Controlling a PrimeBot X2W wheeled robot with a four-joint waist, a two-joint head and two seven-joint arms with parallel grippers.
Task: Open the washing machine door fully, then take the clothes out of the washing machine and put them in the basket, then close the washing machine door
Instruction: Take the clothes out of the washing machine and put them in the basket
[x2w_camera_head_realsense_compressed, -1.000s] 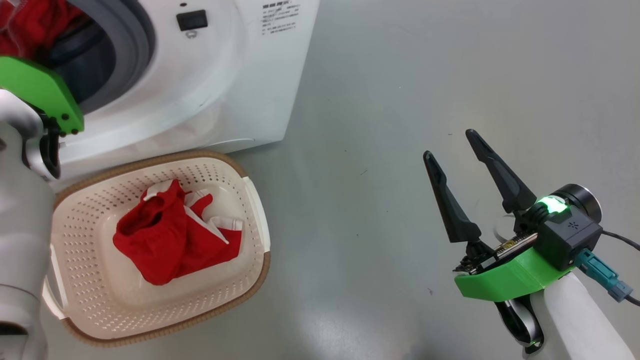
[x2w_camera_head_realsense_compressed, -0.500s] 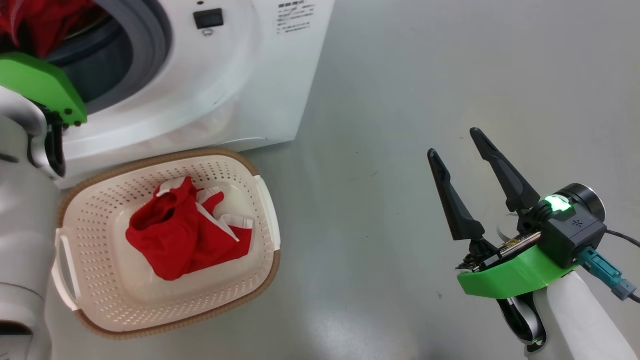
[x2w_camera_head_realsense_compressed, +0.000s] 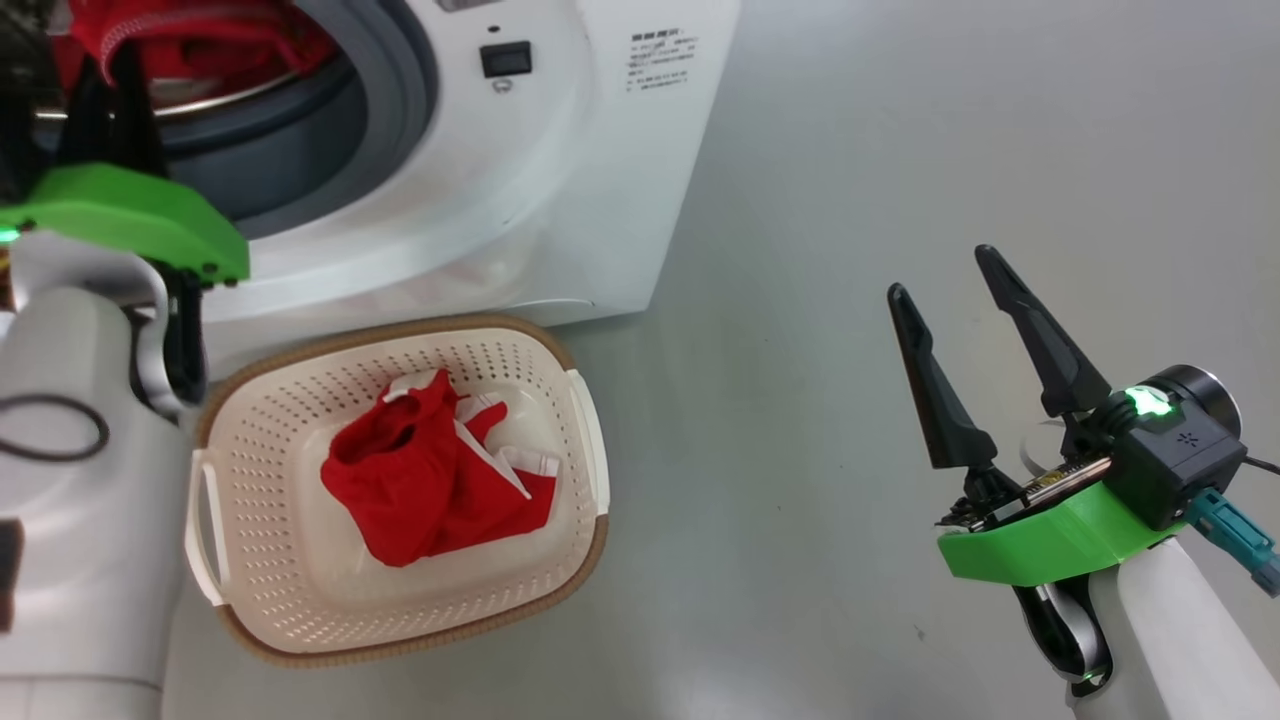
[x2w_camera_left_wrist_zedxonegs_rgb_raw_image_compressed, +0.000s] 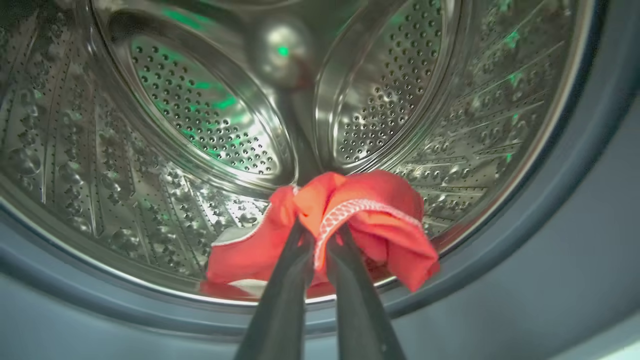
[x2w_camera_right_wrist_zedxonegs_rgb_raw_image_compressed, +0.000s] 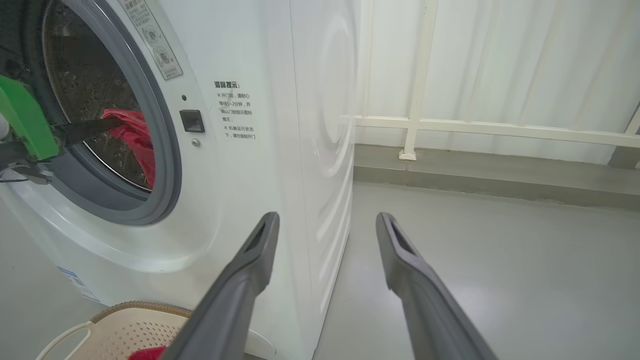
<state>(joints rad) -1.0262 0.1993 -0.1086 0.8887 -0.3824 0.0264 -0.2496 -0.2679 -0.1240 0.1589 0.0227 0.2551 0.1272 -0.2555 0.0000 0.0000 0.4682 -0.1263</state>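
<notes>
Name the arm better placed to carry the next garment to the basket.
Left. The left fingers are shut on a red garment in the drum, with the basket beside that arm; the right fingers stand open over the floor.

**Head view.** You see the big white front-loading washing machine (x2w_camera_head_realsense_compressed: 560, 200) at upper left, its grey rubber ring (x2w_camera_head_realsense_compressed: 395, 110) framing bright red clothes (x2w_camera_head_realsense_compressed: 200, 40). The left gripper (x2w_camera_head_realsense_compressed: 108, 75) reaches into that opening. On the grey floor (x2w_camera_head_realsense_compressed: 800, 150), just beside the machine's front, the cream perforated plastic basket (x2w_camera_head_realsense_compressed: 400, 330) holds a red-and-white garment (x2w_camera_head_realsense_compressed: 430, 490). The right gripper (x2w_camera_head_realsense_compressed: 941, 272) hovers at right, fingers spread.
</notes>
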